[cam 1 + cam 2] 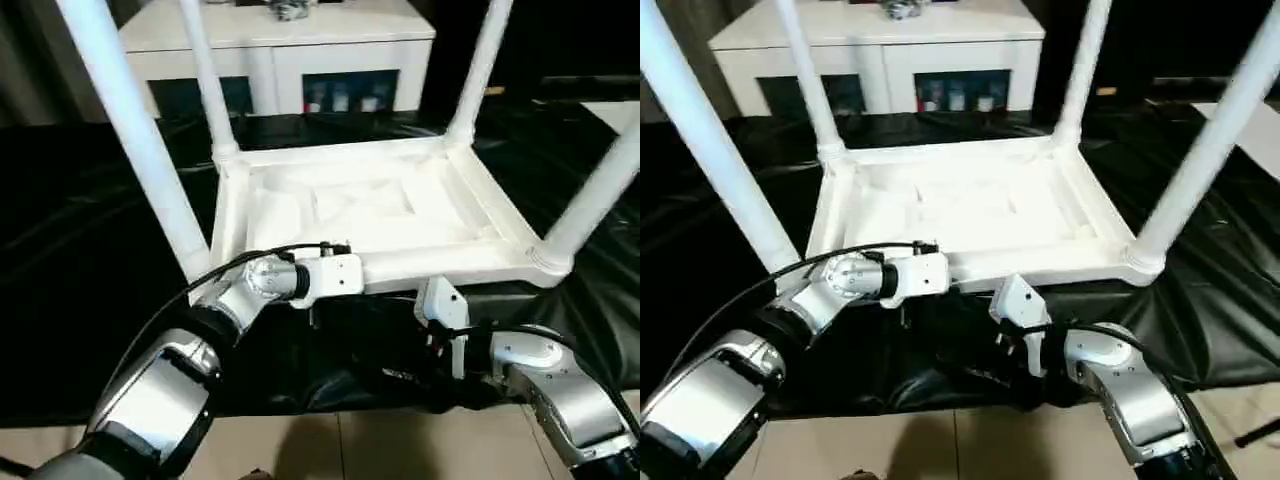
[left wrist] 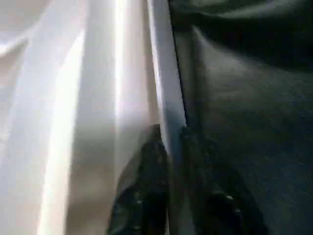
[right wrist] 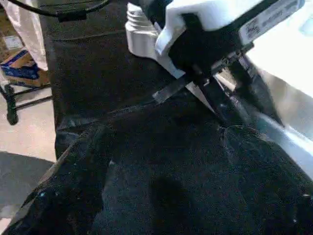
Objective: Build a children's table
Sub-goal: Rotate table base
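- Legs (image 1: 140, 140), four white tapered tubes, socketed in upturned white ribbed plastic tabletop (image 1: 350, 205) on black-draped worktop (image 1: 90, 300).
- Left gripper (image 2: 171, 147) straddling tabletop's near rim; right gripper (image 1: 437, 330) spread, empty.
- Next, probably: flipping upright.

Tabletop (image 1: 470, 200) smooth white plastic; sheet (image 1: 80, 270) glossy black.

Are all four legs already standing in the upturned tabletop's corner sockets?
Yes: four legs rise from the corners of the tabletop.

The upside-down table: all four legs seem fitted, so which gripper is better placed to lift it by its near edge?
Left, probably. The left gripper already has its fingers on either side of the tabletop's near edge, while the right gripper sits higher, off the table.
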Motion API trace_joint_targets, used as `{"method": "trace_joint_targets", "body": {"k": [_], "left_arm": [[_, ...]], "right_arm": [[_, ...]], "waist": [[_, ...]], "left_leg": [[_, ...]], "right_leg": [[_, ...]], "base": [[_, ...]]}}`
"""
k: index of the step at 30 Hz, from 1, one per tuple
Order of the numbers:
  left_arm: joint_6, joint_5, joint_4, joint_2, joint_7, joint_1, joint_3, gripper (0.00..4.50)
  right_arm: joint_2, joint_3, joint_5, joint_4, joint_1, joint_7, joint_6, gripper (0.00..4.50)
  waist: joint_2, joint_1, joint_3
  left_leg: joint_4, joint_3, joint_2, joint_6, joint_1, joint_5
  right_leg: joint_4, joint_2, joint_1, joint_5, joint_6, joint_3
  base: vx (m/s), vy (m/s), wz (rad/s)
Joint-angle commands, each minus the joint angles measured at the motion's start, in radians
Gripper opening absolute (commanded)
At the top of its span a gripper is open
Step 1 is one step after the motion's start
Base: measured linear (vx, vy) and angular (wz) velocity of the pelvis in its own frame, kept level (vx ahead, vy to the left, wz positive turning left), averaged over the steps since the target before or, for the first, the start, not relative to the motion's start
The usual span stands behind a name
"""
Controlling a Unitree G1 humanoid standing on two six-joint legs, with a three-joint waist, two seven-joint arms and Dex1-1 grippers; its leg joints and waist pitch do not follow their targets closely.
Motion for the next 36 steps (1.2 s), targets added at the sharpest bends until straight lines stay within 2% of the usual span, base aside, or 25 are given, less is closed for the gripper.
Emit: {"method": "trace_joint_targets", "body": {"k": [1, 5, 6, 8, 9, 10, 11, 12, 13, 14, 16, 18, 19, 20, 21, 22, 23, 24, 25, 26, 29, 30, 31, 34, 36], "left_arm": [[-0.007, -0.055, -0.024, 0.040, 0.040, -0.048, 0.081, 0.87], [-0.018, -0.118, -0.064, 0.076, -0.010, -0.001, 0.140, 1.20], [-0.018, -0.120, -0.065, 0.077, -0.012, 0.000, 0.142, 1.34], [0.005, -0.187, -0.121, 0.084, -0.076, 0.040, 0.180, 1.56], [0.044, -0.252, -0.212, 0.091, -0.129, 0.091, 0.208, 1.56], [0.044, -0.252, -0.212, 0.091, -0.129, 0.091, 0.208, 1.56], [0.081, -0.287, -0.268, 0.093, -0.154, 0.118, 0.221, 1.56], [0.115, -0.313, -0.321, 0.095, -0.171, 0.143, 0.229, 1.56], [0.150, -0.335, -0.370, 0.099, -0.181, 0.166, 0.234, 1.56], [0.243, -0.389, -0.499, 0.112, -0.207, 0.228, 0.244, 1.56], [0.306, -0.422, -0.588, 0.130, -0.217, 0.274, 0.244, 1.56], [0.473, -0.489, -0.835, 0.222, -0.256, 0.429, 0.225, 1.56], [0.493, -0.495, -0.868, 0.235, -0.262, 0.450, 0.223, 1.56], [0.549, -0.512, -0.953, 0.268, -0.276, 0.507, 0.224, 1.56], [0.568, -0.520, -0.975, 0.277, -0.278, 0.522, 0.227, 1.56], [0.568, -0.520, -0.975, 0.277, -0.278, 0.522, 0.227, 1.56], [0.654, -0.548, -1.079, 0.330, -0.287, 0.597, 0.243, 1.56], [0.690, -0.555, -1.125, 0.361, -0.292, 0.638, 0.255, 1.56], [0.721, -0.559, -1.161, 0.388, -0.295, 0.673, 0.266, 1.56], [0.746, -0.560, -1.186, 0.414, -0.297, 0.704, 0.278, 1.56], [0.805, -0.566, -1.244, 0.468, -0.273, 0.772, 0.323, 1.56], [0.817, -0.563, -1.255, 0.485, -0.258, 0.792, 0.343, 1.56], [0.820, -0.557, -1.255, 0.502, -0.248, 0.809, 0.363, 1.56], [0.844, -0.547, -1.254, 0.536, -0.225, 0.835, 0.413, 1.56], [0.861, -0.546, -1.251, 0.559, -0.209, 0.843, 0.440, 1.56]], "right_arm": [[-0.004, -0.002, -0.010, -0.022, -0.002, -0.009, 0.003, 3.86], [-0.001, 0.002, -0.018, -0.006, -0.015, -0.009, -0.004, 3.86], [-0.001, 0.002, -0.018, -0.006, -0.015, -0.009, -0.004, 3.86], [0.001, 0.004, -0.021, 0.005, -0.023, -0.010, -0.007, 3.86], [0.005, 0.007, -0.024, 0.017, -0.033, -0.011, -0.009, 3.86], [0.005, 0.007, -0.024, 0.017, -0.033, -0.011, -0.009, 3.86], [0.007, 0.009, -0.027, 0.024, -0.039, -0.013, -0.011, 3.86], [0.010, 0.010, -0.032, 0.032, -0.045, -0.017, -0.014, 3.86], [0.013, 0.010, -0.043, 0.046, -0.055, -0.032, -0.015, 3.86], [0.022, 0.010, -0.075, 0.089, -0.081, -0.074, -0.018, 3.86], [0.028, 0.007, -0.097, 0.123, -0.101, -0.105, -0.022, 3.86], [0.048, -0.008, -0.144, 0.218, -0.161, -0.189, -0.023, 3.86], [0.050, -0.010, -0.149, 0.229, -0.168, -0.197, -0.023, 3.86], [0.054, -0.012, -0.161, 0.258, -0.188, -0.215, -0.022, 3.86], [0.055, -0.012, -0.164, 0.265, -0.193, -0.219, -0.022, 3.86], [0.055, -0.012, -0.164, 0.265, -0.193, -0.219, -0.022, 3.86], [0.060, -0.007, -0.190, 0.331, -0.233, -0.254, -0.021, 3.86], [0.065, -0.006, -0.199, 0.372, -0.256, -0.270, -0.019, 3.86], [0.069, -0.005, -0.208, 0.414, -0.279, -0.287, -0.020, 3.86], [0.072, -0.004, -0.219, 0.458, -0.303, -0.304, -0.023, 3.86], [0.082, 0.006, -0.254, 0.591, -0.368, -0.340, -0.038, 3.86], [0.085, 0.011, -0.269, 0.644, -0.392, -0.352, -0.049, 3.86], [0.088, 0.015, -0.280, 0.696, -0.416, -0.361, -0.065, 3.86], [0.099, 0.020, -0.310, 0.820, -0.473, -0.385, -0.102, 3.86], [0.107, 0.020, -0.324, 0.899, -0.512, -0.415, -0.129, 3.86]], "waist": [[-0.019, 0.002, -0.076], [-0.021, -0.003, -0.072], [-0.025, -0.004, -0.071], [-0.027, -0.003, -0.070], [-0.035, -0.003, -0.071], [-0.030, 0.000, -0.074], [-0.026, 0.000, -0.075], [-0.029, -0.002, -0.074], [-0.026, -0.001, -0.075], [-0.029, -0.004, -0.071], [-0.028, -0.006, -0.070], [-0.025, -0.012, -0.066], [-0.022, -0.014, -0.070], [-0.033, -0.028, -0.063], [-0.025, -0.028, -0.063], [-0.024, -0.030, -0.062], [-0.021, -0.024, -0.063], [-0.023, -0.029, -0.063], [-0.025, -0.034, -0.057], [-0.026, -0.034, -0.056], [-0.030, -0.037, -0.056], [-0.035, -0.040, -0.053], [-0.032, -0.040, -0.053], [-0.030, -0.045, -0.052], [-0.035, -0.048, -0.053]], "left_leg": [[-0.064, -0.007, 0.019, 0.073, 0.009, -0.165], [-0.067, -0.005, 0.020, 0.067, 0.013, -0.199], [-0.069, -0.004, 0.020, 0.067, 0.013, -0.205], [-0.070, -0.003, 0.024, 0.065, 0.015, -0.198], [-0.070, -0.001, 0.024, 0.069, 0.013, -0.194], [-0.070, -0.004, 0.028, 0.066, 0.016, -0.183], [-0.069, -0.003, 0.029, 0.072, 0.017, -0.179], [-0.069, -0.001, 0.028, 0.075, 0.015, -0.178], [-0.069, -0.002, 0.030, 0.071, 0.017, -0.178], [-0.074, -0.001, 0.031, 0.061, 0.016, -0.187], [-0.076, 0.000, 0.033, 0.047, 0.018, -0.204], [-0.080, -0.001, 0.030, 0.026, 0.019, -0.238], [-0.082, -0.005, 0.036, 0.012, 0.021, -0.240], [-0.086, -0.002, 0.029, 0.013, 0.012, -0.239], [-0.082, 0.003, 0.027, 0.014, 0.023, -0.241], [-0.080, 0.004, 0.025, 0.013, 0.021, -0.238], [-0.079, 0.008, 0.025, 0.010, 0.030, -0.249], [-0.084, 0.001, 0.029, 0.001, 0.020, -0.247], [-0.088, 0.002, 0.026, 0.000, 0.015, -0.255], [-0.086, 0.004, 0.025, -0.007, 0.024, -0.282], [-0.084, 0.006, 0.023, -0.019, 0.028, -0.303], [-0.086, 0.005, 0.022, -0.018, 0.023, -0.307], [-0.087, 0.003, 0.022, -0.022, 0.022, -0.316], [-0.085, 0.004, 0.020, -0.034, 0.032, -0.353], [-0.088, 0.002, 0.020, -0.037, 0.026, -0.356]], "right_leg": [[-0.060, -0.040, 0.061, -0.056, -0.238, 0.019], [-0.064, -0.040, 0.057, -0.121, -0.238, 0.019], [-0.066, -0.039, 0.056, -0.134, -0.237, 0.020], [-0.064, -0.041, 0.054, -0.141, -0.240, 0.022], [-0.064, -0.038, 0.052, -0.135, -0.242, 0.022], [-0.054, -0.044, 0.055, -0.115, -0.254, 0.022], [-0.053, -0.042, 0.050, -0.100, -0.259, 0.022], [-0.056, -0.039, 0.049, -0.096, -0.258, 0.023], [-0.051, -0.041, 0.049, -0.087, -0.262, 0.022], [-0.053, -0.040, 0.047, -0.088, -0.267, 0.023], [-0.053, -0.042, 0.045, -0.111, -0.267, 0.023], [-0.057, -0.039, 0.043, -0.167, -0.247, 0.024], [-0.048, -0.045, 0.046, -0.161, -0.247, 0.023], [-0.056, -0.035, 0.048, -0.188, -0.229, 0.021], [-0.061, -0.031, 0.039, -0.196, -0.223, 0.025], [-0.062, -0.030, 0.040, -0.194, -0.221, 0.026], [-0.066, -0.026, 0.033, -0.198, -0.219, 0.027], [-0.055, -0.031, 0.041, -0.188, -0.228, 0.024], [-0.060, -0.028, 0.042, -0.211, -0.220, 0.023], [-0.063, -0.025, 0.035, -0.249, -0.212, 0.024], [-0.066, -0.024, 0.030, -0.279, -0.200, 0.026], [-0.067, -0.023, 0.031, -0.289, -0.198, 0.025], [-0.065, -0.025, 0.032, -0.304, -0.198, 0.024], [-0.073, -0.022, 0.023, -0.337, -0.192, 0.025], [-0.068, -0.021, 0.027, -0.315, -0.192, 0.024]], "base": [[0.000, 0.000, 0.00], [0.000, 0.000, 0.00], [0.000, 0.000, 0.00], [0.000, 0.000, 0.00], [0.000, 0.000, 0.00], [0.000, 0.000, 0.00], [0.000, 0.000, 0.00], [0.000, 0.000, 0.00], [0.000, 0.000, 0.00], [0.000, 0.000, 0.00], [0.000, 0.000, 0.00], [0.000, 0.000, 0.00], [0.000, 0.000, 0.00], [0.000, 0.000, 0.00], [0.000, 0.000, 0.00], [0.000, 0.000, 0.00], [0.000, 0.000, 0.00], [0.000, 0.000, 0.00], [0.000, 0.000, 0.00], [0.000, 0.000, 0.00], [0.000, 0.000, 0.00], [0.000, 0.000, 0.00], [0.000, 0.000, 0.00], [0.000, 0.000, 0.00], [0.000, 0.000, 0.00]]}}
